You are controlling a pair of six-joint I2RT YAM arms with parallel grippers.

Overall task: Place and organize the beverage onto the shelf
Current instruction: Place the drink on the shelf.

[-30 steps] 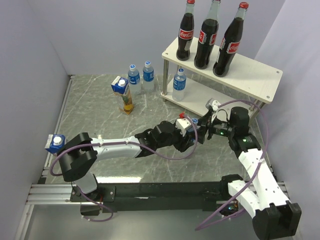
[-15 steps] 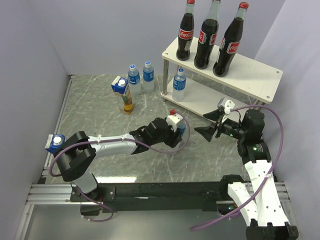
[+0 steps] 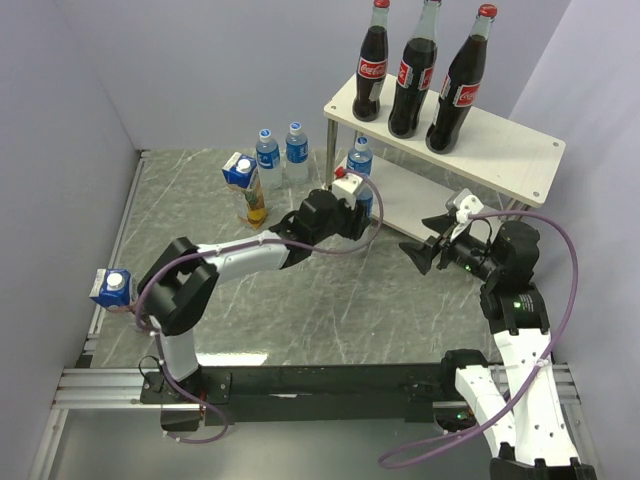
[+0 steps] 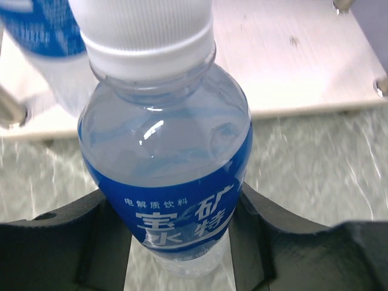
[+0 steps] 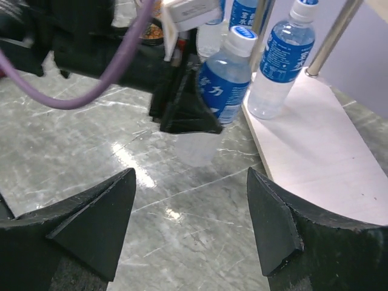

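My left gripper (image 3: 352, 208) is shut on a small clear blue-labelled water bottle (image 4: 167, 151), which hangs tilted just off the near left corner of the shelf's lower board (image 5: 315, 139). In the right wrist view the held bottle (image 5: 223, 91) is above the marble floor, apart from the board. One water bottle (image 3: 360, 160) stands on that lower board by the leg. Three cola bottles (image 3: 412, 75) stand on the shelf's top board (image 3: 510, 150). My right gripper (image 3: 425, 245) is open and empty, in front of the shelf, its fingertips (image 5: 115, 194) spread wide.
Two water bottles (image 3: 282, 152) and a juice carton (image 3: 248, 188) stand on the table left of the shelf. Another carton (image 3: 112, 288) sits at the far left edge by the wall. Purple cables loop off both arms.
The left arm has carried the water bottle from mid-table up and back to the shelf's left end. The right gripper has pulled away to the right and stayed open.
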